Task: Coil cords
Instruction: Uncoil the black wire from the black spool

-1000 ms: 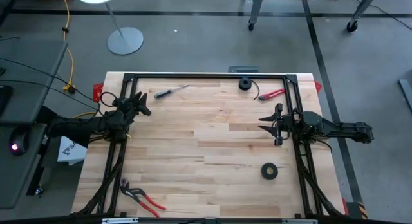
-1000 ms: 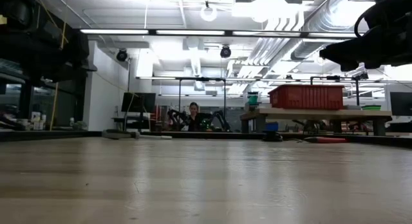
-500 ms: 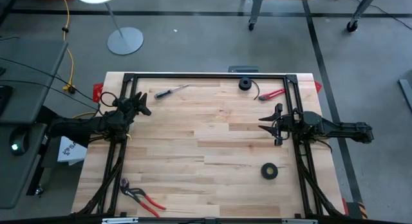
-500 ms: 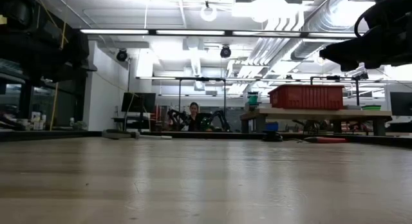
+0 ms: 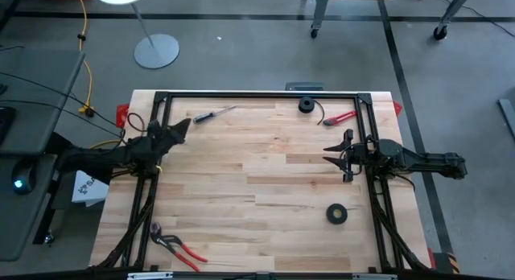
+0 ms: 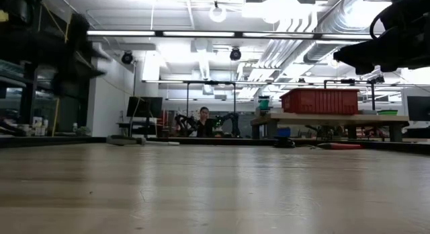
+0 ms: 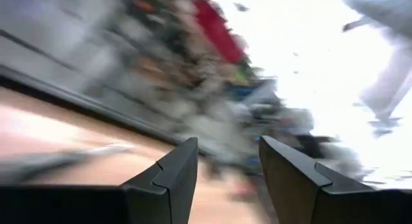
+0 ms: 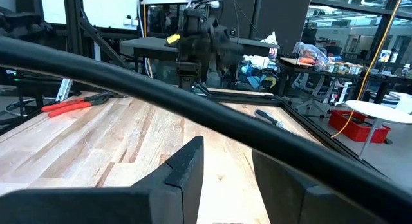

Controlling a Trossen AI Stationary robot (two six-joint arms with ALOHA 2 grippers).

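The thin black cord (image 5: pixel 306 105) lies as a small coil near the table's far edge, right of centre, with a stray tail (image 5: pixel 319 116) curving toward the near side. It shows as a small dark lump in the low view (image 6: pixel 285 144). My left gripper (image 5: pixel 182 123) hovers open over the table's far left; its fingers stand apart in the left wrist view (image 7: pixel 228 145). My right gripper (image 5: pixel 328 154) hovers open at the right, on the near side of the cord, fingers apart in the right wrist view (image 8: pixel 226 150). Neither touches anything.
A red-handled tool (image 5: pixel 342 117) lies just right of the cord. A screwdriver (image 5: pixel 211 115) lies far left, a black tape roll (image 5: pixel 337 214) near right, red pliers (image 5: pixel 179 245) near left. A black frame (image 5: pixel 257 95) edges the wooden table (image 5: pixel 265 183).
My left gripper has turned about its wrist and swung a little toward the table's far edge; its wrist view is smeared by the motion. The cord has stayed where it was.
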